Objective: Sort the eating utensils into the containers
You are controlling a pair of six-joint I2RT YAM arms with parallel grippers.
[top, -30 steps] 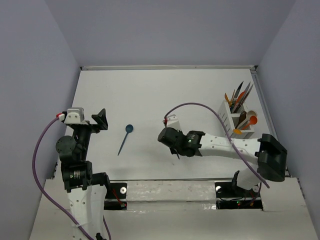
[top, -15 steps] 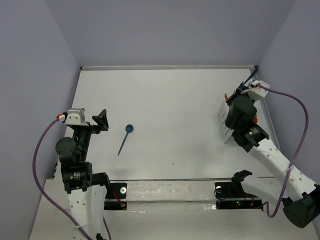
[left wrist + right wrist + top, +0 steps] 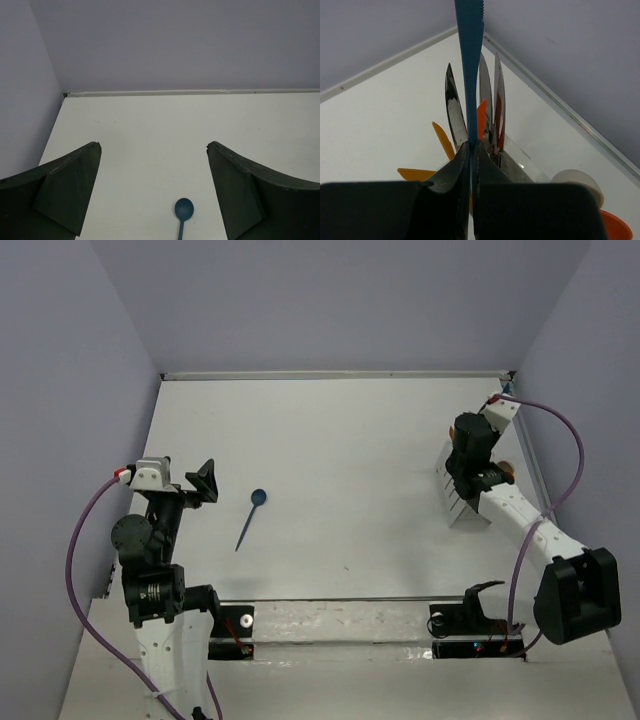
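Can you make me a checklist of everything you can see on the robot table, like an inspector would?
Surface: white table, looks clean.
Job's things: one blue spoon lies loose near the left arm. The white caddy at the right edge holds silver knives, orange utensils and a beige spoon. A blue knife is held over it.
Clutter: nothing seen.
Grippers: left gripper open and empty, facing the blue spoon; right gripper shut on the blue knife.
Cables: a purple cable loops off each arm, clear of the utensils.
Surroundings: plain lilac walls on three sides.
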